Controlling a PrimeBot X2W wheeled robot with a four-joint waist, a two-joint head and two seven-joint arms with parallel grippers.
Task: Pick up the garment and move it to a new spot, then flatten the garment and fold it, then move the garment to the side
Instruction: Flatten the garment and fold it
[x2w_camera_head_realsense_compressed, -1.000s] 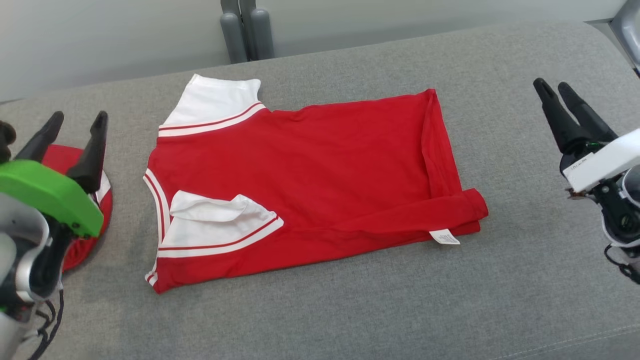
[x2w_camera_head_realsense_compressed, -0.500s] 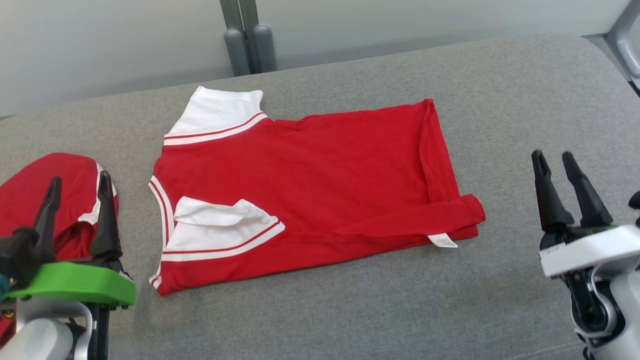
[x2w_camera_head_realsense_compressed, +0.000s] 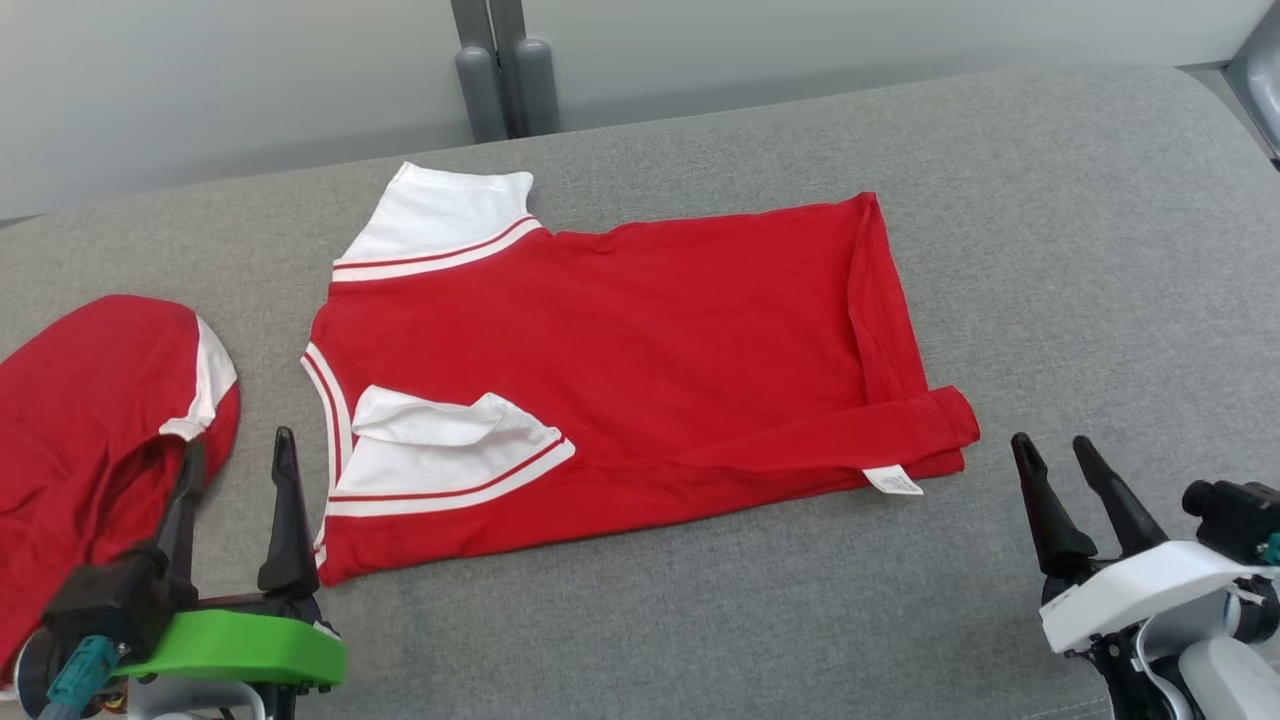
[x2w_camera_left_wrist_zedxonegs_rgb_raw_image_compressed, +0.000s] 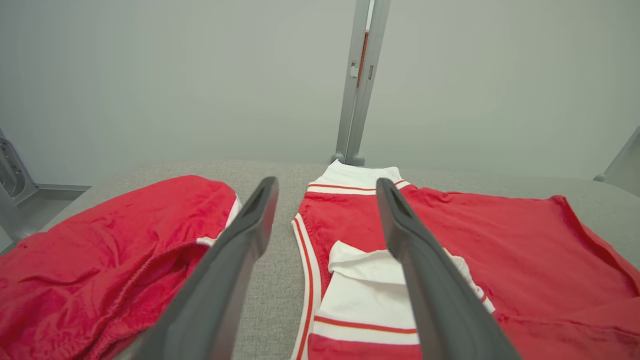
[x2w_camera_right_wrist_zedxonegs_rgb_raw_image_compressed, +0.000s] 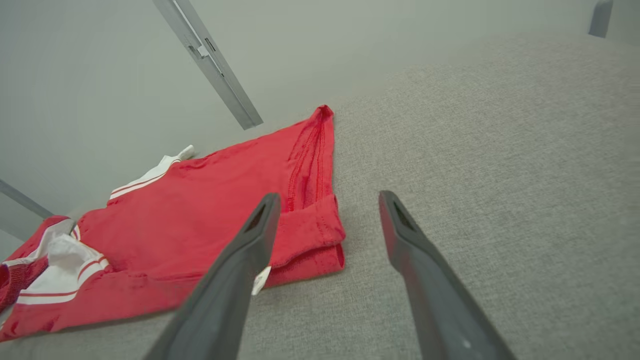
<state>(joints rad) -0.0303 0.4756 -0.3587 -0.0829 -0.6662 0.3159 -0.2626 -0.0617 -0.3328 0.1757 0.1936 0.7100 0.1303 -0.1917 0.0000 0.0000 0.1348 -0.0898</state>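
The garment is a red shirt with white, red-striped sleeves, lying folded flat in the middle of the grey padded surface, a white tag at its near right corner. My left gripper stands open just off the shirt's near left corner, touching nothing. In the left wrist view the left gripper points over the shirt's left edge. My right gripper is open to the right of the tag corner, apart from the cloth. In the right wrist view the right gripper frames the shirt's folded corner.
A second red garment with white trim lies crumpled at the far left, also seen as a second red garment beside my left finger. A grey metal post rises behind the grey surface against a pale wall.
Both grippers have drawn back toward the near edge and sit lower in the head view. The camera has shifted a little. The folded shirt lies as before.
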